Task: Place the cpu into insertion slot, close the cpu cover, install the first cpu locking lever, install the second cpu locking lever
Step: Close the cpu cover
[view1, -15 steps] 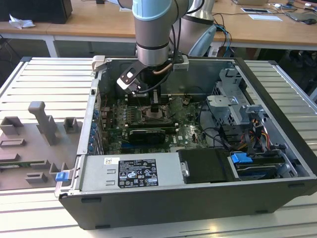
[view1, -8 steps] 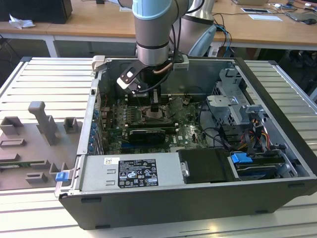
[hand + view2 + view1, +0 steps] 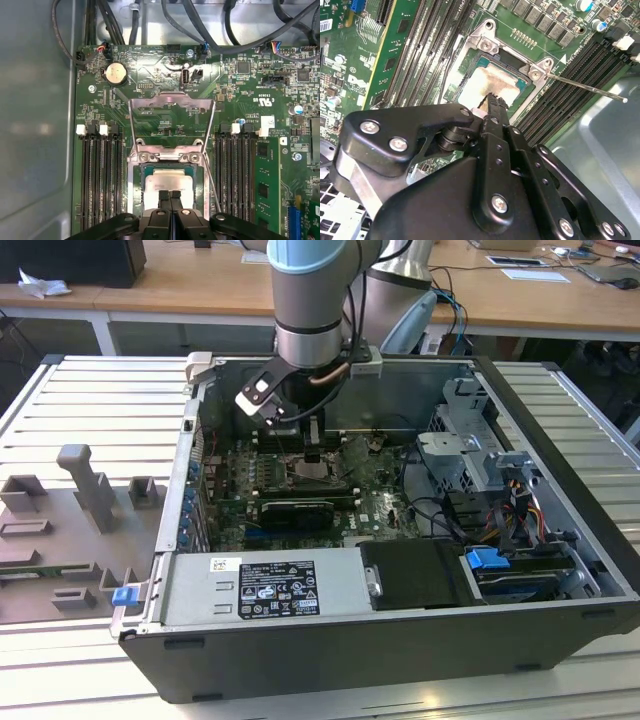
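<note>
While the gripper point(image 3: 170, 194), clenched shut on nothing, stands at the cpu point(image 3: 167, 179) in the insertion slot point(image 3: 134, 192), any push should be light and square

Arm point(image 3: 310, 290) hangs near-vertical, wrist point(image 3: 310, 345) pointing down. End effector point(image 3: 170, 194) sits low; black fingers point(image 3: 495, 107) pressed together, seemingly no gap between tips in both wrist views.
</note>
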{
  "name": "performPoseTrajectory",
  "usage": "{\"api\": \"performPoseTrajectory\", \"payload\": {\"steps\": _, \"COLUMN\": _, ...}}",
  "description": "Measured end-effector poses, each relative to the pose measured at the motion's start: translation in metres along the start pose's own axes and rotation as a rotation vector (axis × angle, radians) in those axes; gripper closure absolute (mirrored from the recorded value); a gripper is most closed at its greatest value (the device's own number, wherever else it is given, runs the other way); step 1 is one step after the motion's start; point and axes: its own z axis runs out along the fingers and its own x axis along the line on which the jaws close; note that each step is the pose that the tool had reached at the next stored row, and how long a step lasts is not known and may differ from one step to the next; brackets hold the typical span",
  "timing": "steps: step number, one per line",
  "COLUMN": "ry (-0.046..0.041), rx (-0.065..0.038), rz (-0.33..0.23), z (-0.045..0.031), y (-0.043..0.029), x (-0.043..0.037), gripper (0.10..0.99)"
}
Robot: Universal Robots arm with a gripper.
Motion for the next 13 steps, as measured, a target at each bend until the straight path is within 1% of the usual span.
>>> {"api": "performPoseTrajectory", "payload": {"steps": 1, "ry": 0.0029, "rx": 0.0, "rz": 0.0, "z": -0.0021, "y": 0.0002, "x": 0.0, "gripper": 0.98}}
{"api": "performPoseTrajectory", "payload": {"steps": 3, "ry": 0.0052, "rx": 0.0, "rz": 0.0, "z": -0.005, "y": 0.0004, "x": 0.0001, "gripper": 0.98}}
{"api": "performPoseTrajectory", "payload": {"steps": 5, "ry": 0.006, "rx": 0.002, "rz": 0.0, "z": -0.0059, "y": 0.0016, "x": 0.0001, "gripper": 0.98}}
{"api": "performPoseTrajectory", "payload": {"steps": 6, "ry": 0.006, "rx": 0.007, "rz": 0.001, "z": -0.0058, "y": 0.005, "x": 0.0001, "gripper": 0.98}}
{"api": "performPoseTrajectory", "payload": {"steps": 8, "ry": 0.0061, "rx": 0.012, "rz": 0.001, "z": -0.0059, "y": 0.0078, "x": 0.0001, "gripper": 0.98}}
{"api": "performPoseTrajectory", "payload": {"steps": 11, "ry": 0.0072, "rx": 0.014, "rz": 0.001, "z": -0.0116, "y": 0.0083, "x": 0.0002, "gripper": 0.98}}
{"api": "performPoseTrajectory", "payload": {"steps": 13, "ry": 0.0077, "rx": 0.015, "rz": 0.001, "z": -0.012, "y": 0.0083, "x": 0.0003, "gripper": 0.98}}
